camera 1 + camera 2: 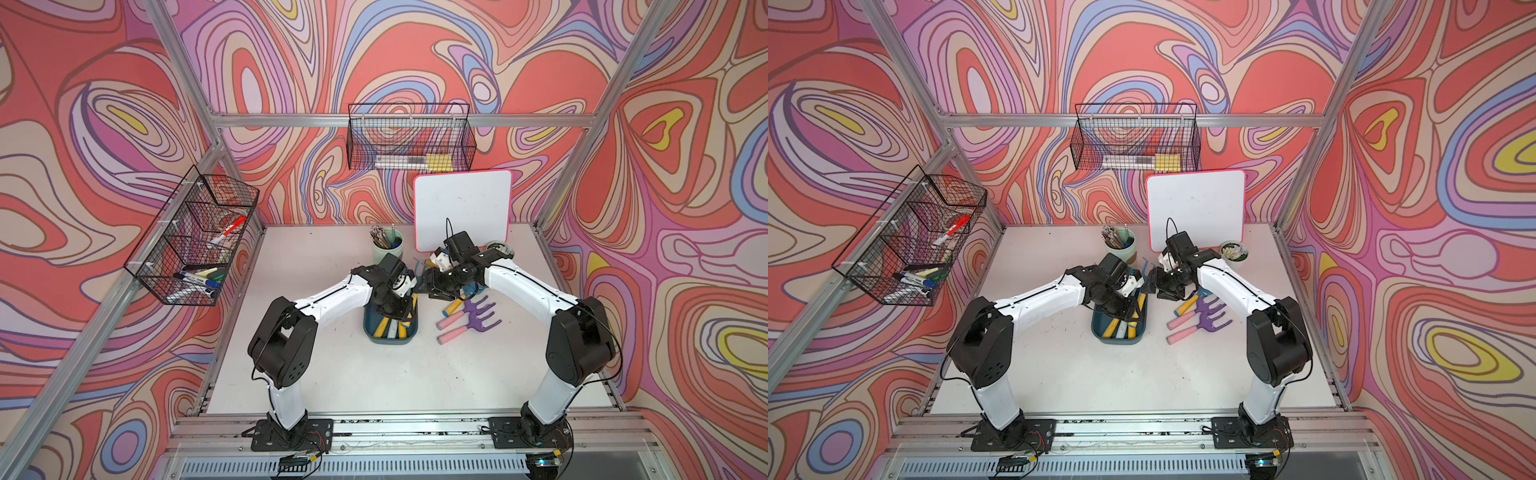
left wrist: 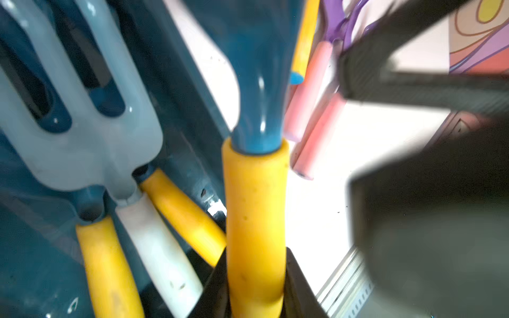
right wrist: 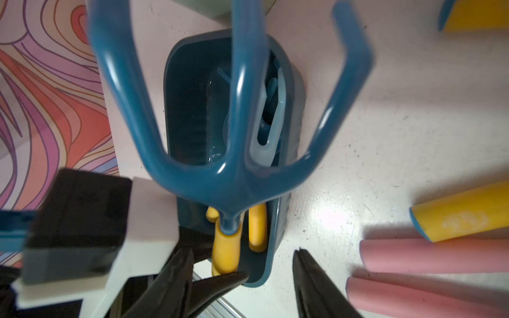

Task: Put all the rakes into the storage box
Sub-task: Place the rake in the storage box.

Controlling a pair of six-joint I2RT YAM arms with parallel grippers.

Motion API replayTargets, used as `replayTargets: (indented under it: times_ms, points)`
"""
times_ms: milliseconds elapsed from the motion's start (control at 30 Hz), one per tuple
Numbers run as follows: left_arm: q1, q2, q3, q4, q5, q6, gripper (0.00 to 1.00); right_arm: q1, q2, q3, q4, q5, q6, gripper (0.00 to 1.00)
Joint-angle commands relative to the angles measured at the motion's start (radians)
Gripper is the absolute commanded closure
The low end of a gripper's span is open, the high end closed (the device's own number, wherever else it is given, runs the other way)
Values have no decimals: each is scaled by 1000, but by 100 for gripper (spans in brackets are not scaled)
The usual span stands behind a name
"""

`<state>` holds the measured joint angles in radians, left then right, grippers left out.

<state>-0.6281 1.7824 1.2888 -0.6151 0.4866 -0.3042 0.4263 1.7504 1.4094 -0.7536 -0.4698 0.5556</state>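
here the left claw [image 2: 256,286] is clamped on the yellow handle of the rake [image 3: 228,176], holding it just over the box [image 3: 176,110], likely to lower it among the tools [image 2: 82,124] inside; the right claw [image 3: 242,256] stands apart and empty alongside, seemingly leaving the rake free.

Black wire baskets, two: side-wall basket [image 1: 193,237], back-wall basket [image 1: 411,139].
Robot arms, two: left arm [image 1: 332,297], right arm [image 1: 523,286].
On the white table [image 1: 332,365], one each: pink-rimmed whiteboard [image 1: 462,208] at the back edge, pale green cylindrical cup [image 1: 387,251], small round bowl [image 1: 1234,251], shallow dark teal plastic tray [image 1: 390,341].
Teal three-pronged plastic rake with yellow handle [image 3: 228,179]: one.
Lying in the tray, three tools: pale blue plastic fork with white handle [image 2: 82,137], one; yellow handles, two: near yellow handle [image 2: 110,269], far yellow handle [image 2: 187,220].
Right of the tray, purple tools with pink handles, two: upper pink handle [image 1: 451,319], lower pink handle [image 1: 453,334]. Blue tool with yellow handle [image 1: 454,306]: at least one.
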Motion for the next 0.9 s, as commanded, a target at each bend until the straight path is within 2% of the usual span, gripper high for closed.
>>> replayTargets:
  times_ms: [0,267,467,500,633,733,767,867]
  points:
    - [31,-60,-53,-18,-3,13,83,-7,-48,-15,27,56,21,41]
    - [83,-74,-161,31,-6,5,83,-12,-39,-36,22,60,25,41]
    - [88,1,-137,32,28,23,82,-14,-44,-45,16,71,31,42]
    - [89,11,-131,29,37,26,78,-14,-46,-47,15,72,31,42]
    - [102,26,-126,25,56,23,40,-15,-51,-55,12,83,34,42]
    - [120,17,-126,31,71,10,23,-17,-56,-61,12,89,35,42]
    - [127,12,-123,29,71,6,19,-17,-59,-62,12,91,35,42]
    - [137,-18,-102,19,44,-5,18,-16,-65,-66,9,100,35,42]
